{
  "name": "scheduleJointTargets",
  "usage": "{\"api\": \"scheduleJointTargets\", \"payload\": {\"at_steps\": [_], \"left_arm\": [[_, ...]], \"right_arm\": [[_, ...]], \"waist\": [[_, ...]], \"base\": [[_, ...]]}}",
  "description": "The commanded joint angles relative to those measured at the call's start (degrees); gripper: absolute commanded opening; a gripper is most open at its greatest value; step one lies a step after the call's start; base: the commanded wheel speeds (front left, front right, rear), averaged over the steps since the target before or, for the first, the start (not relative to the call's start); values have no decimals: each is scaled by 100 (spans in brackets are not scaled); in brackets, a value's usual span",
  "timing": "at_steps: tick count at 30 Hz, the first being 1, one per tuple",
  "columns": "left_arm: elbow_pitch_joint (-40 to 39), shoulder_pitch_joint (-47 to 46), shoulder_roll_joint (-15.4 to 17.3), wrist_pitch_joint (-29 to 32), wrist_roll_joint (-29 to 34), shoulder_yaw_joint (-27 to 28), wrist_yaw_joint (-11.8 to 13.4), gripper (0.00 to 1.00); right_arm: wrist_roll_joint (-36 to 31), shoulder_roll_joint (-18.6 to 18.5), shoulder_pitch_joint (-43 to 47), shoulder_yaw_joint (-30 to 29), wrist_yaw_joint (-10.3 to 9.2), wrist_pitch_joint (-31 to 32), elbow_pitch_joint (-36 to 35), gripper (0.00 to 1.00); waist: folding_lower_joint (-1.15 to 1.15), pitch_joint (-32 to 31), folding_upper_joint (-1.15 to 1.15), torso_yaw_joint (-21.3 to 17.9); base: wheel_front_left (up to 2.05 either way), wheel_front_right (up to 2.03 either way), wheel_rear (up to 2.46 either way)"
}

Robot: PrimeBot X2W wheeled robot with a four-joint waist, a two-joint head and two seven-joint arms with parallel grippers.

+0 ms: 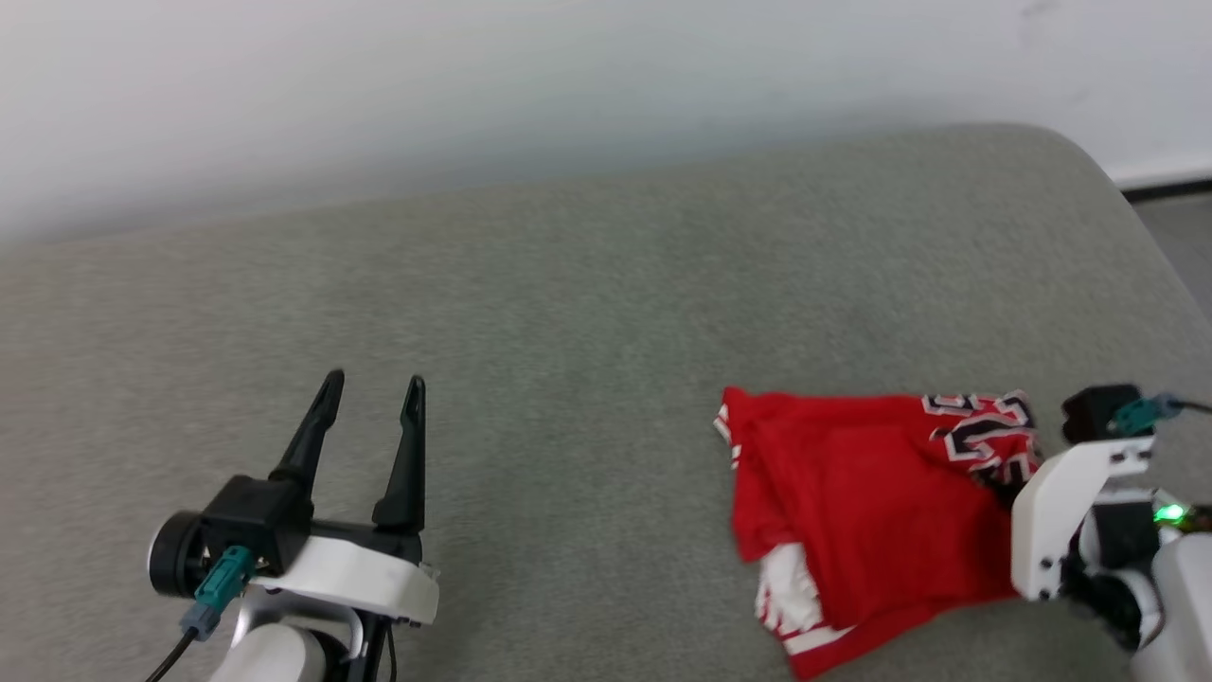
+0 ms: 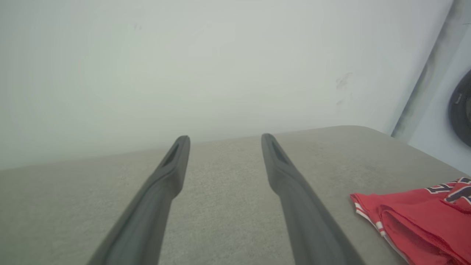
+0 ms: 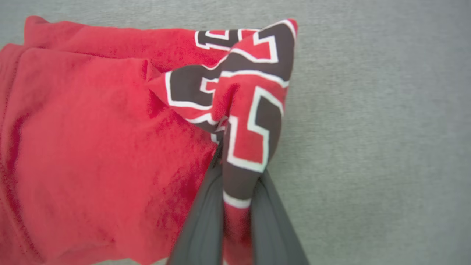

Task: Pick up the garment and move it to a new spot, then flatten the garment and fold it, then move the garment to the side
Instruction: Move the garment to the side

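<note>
A bright red garment lay bunched in loose folds on a grey cushioned surface, close to its near edge and towards its right end, with white and red-striped trim showing along the folds nearest the camera. The right gripper had its two dark fingers pressed together on a raised pinch of the cloth, at the part printed with dark, white-outlined lettering; that fold stood up between the fingers while the rest of the shirt spread flat to one side of it. In the head view, the arm's white wrist housing sat at the garment's right edge, hiding the fingers. The left gripper was over the left part of the cushion near its front edge, well apart from the shirt, its jaws spread wide with nothing between them. A plain white wall rose behind the cushion's far edge.
</note>
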Motion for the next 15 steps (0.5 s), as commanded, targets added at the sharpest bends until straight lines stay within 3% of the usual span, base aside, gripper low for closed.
{"api": "scheduleJointTargets", "payload": {"at_steps": [1, 7, 15], "left_arm": [[-96, -148, 11, -10, 41, 12, -27, 100], [-496, -582, 201, 125, 240, -82, -158, 100], [-1067, -1121, 551, 464, 454, -59, -273, 100]], "right_arm": [[-128, -106, -271, -42, -8, -119, 30, 0], [-560, -241, -883, -564, -8, -622, 330, 0], [-1313, -267, -1792, -1645, -8, -1323, 595, 0]], "waist": [[0, 541, 0, -579], [0, 1298, 0, -1015], [0, 2191, 0, -1090]], "base": [[0, 0, 0], [0, 0, 0], [0, 0, 0]]}}
